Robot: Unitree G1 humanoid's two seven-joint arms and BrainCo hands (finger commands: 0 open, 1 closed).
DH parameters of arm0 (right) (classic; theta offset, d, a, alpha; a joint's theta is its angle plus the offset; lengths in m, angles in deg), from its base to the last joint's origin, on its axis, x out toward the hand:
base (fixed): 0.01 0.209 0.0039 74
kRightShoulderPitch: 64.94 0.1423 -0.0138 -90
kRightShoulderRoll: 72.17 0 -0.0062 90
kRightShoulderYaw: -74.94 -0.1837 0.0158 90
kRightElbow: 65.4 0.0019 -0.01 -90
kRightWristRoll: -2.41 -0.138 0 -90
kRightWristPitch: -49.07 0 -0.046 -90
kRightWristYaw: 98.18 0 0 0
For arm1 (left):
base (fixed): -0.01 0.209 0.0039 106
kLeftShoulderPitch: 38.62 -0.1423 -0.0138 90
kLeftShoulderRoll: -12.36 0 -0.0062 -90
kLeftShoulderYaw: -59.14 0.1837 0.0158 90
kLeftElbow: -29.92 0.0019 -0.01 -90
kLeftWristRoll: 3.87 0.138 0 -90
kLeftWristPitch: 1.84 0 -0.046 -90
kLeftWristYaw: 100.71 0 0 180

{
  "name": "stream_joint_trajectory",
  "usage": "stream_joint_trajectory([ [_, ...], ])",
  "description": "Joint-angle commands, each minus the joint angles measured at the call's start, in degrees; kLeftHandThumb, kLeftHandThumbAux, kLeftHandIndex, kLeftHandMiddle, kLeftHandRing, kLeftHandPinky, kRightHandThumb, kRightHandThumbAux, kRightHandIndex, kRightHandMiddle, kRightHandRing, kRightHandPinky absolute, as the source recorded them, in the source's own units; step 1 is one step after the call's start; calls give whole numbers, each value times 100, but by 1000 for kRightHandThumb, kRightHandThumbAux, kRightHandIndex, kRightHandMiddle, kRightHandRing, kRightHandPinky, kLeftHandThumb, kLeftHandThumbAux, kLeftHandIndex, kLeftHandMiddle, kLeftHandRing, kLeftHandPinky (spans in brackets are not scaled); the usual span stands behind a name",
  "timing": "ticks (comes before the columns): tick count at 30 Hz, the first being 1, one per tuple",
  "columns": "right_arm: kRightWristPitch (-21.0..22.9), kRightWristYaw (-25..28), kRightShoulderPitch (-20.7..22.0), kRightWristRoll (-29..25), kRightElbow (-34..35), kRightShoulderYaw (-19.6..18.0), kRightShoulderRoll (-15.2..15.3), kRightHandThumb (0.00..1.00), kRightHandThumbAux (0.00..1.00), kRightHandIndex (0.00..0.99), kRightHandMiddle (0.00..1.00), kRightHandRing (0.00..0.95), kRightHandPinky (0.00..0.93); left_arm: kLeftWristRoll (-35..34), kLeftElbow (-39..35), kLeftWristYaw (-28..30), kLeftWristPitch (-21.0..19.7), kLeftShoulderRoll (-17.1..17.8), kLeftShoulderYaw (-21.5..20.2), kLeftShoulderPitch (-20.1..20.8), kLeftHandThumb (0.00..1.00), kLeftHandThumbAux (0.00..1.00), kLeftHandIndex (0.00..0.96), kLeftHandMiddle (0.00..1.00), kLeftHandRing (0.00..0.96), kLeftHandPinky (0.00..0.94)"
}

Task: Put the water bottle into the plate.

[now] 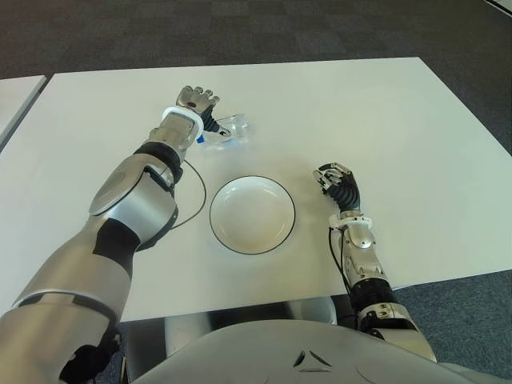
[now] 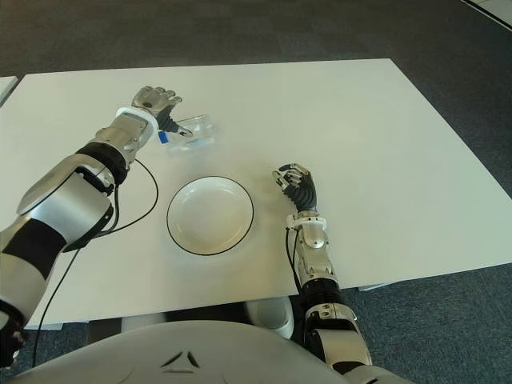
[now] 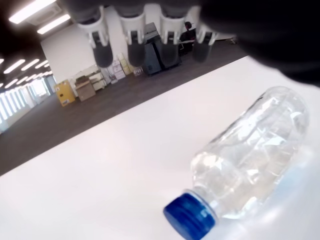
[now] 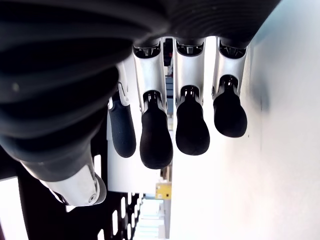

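While the clear plastic water bottle with a blue cap (image 1: 226,132) lies on its side on the white desk (image 1: 384,120) beyond the black-rimmed white plate (image 1: 252,214), the left hand (image 1: 194,104) is held over it, fingers (image 3: 136,47) released and not touching, positioned for a grasp. The right hand (image 1: 338,181) is seen right of the plate, fingers loosely curled, empty.

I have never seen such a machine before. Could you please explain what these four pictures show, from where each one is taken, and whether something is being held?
This is a humanoid robot with two arms, each ending in a hand with several fingers. The two wide pictures come from cameras in its head, looking down at a white table. The other two come from cameras on its wrists, close to each hand. On the table lie a white plate, empty, and beyond it a clear bottle with a blue cap, lying on its side. The left hand hovers above the bottle with fingers spread; nothing is held yet. The right hand shows to the right of the plate, idle, holding nothing.
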Motion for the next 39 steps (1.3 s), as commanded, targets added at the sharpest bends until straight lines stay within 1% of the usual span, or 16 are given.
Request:
stream_joint_trajectory([
  [1, 79, 7, -85, -4, 32, -2, -22, 704, 729, 439, 738, 727, 715, -80, 9, 260, 65, -96, -69, 70, 656, 266, 0, 0, 0, 0],
  [16, 186, -16, -175, -7, 198, -15, -25, 704, 730, 439, 734, 724, 721, -76, 27, 515, 49, -305, -49, 93, 638, 294, 0, 0, 0, 0],
  [26, 341, -84, -288, 19, 412, -35, -10, 702, 731, 438, 735, 724, 717, -71, 105, 590, -19, -415, -48, -69, 639, 339, 0, 0, 0, 0],
  [32, 411, -110, -358, -1, 539, -64, -9, 701, 732, 438, 738, 726, 715, -146, 115, 842, -27, -428, -117, -74, 641, 368, 0, 0, 0, 0],
  [36, 469, -205, -381, 36, 594, -82, -13, 701, 732, 438, 745, 732, 722, -238, 123, 1158, -38, -439, -203, -81, 631, 386, 0, 0, 0, 0],
  [39, 487, -206, -386, -2, 614, -101, -16, 701, 732, 438, 750, 736, 722, -371, 124, 1396, -93, -469, -349, -89, 614, 394, 0, 0, 0, 0],
])
